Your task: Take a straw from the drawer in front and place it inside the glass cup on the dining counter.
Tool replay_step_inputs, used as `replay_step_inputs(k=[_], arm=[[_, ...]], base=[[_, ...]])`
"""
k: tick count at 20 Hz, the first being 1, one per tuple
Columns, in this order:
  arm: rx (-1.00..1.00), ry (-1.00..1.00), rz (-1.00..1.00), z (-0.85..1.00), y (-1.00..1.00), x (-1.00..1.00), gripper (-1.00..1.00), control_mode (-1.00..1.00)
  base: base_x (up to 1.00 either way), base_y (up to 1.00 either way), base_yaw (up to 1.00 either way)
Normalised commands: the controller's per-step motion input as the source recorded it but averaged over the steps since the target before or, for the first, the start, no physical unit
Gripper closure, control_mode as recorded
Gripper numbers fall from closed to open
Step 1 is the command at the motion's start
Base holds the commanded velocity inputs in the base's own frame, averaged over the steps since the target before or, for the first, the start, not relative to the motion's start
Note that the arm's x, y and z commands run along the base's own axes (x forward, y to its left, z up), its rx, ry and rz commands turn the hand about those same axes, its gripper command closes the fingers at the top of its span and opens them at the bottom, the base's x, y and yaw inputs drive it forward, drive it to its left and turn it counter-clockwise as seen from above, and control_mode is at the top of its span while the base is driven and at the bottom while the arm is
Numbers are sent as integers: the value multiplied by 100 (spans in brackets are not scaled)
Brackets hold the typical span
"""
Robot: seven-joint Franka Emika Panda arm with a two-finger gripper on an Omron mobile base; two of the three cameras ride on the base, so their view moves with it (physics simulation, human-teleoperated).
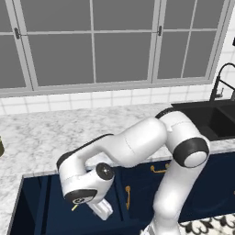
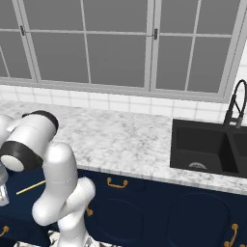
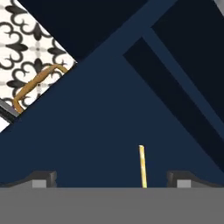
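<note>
1. The end effector (image 3: 111,179) hangs above the open drawer (image 3: 100,127), its 2 dark fingertips (image 3: 41,178) spread wide with nothing between them.
2. The straw (image 3: 142,166) lies flat on the drawer floor between the tips, nearer the right one.
3. To grasp it well, I judge the hand should shift so the straw sits midway, sink until the tips flank it, then close gently.
4. The straw is thin, straight and pale yellow, so it may roll or slip.

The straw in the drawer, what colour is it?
Pale yellow-tan. The straw shows best in the hand view, against the navy drawer.
</note>
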Motion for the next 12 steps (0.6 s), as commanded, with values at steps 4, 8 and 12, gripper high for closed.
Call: replay_step_inputs(k=[4,8,12], arm=[[-1,27,0,60,-20,100,-100,-100],[-11,38,2,27,-3,100,-100,-100],[-10,39,9,4,-48,81,-100,-100]], base=[[0,0,0],[0,0,0],[0,0,0]])
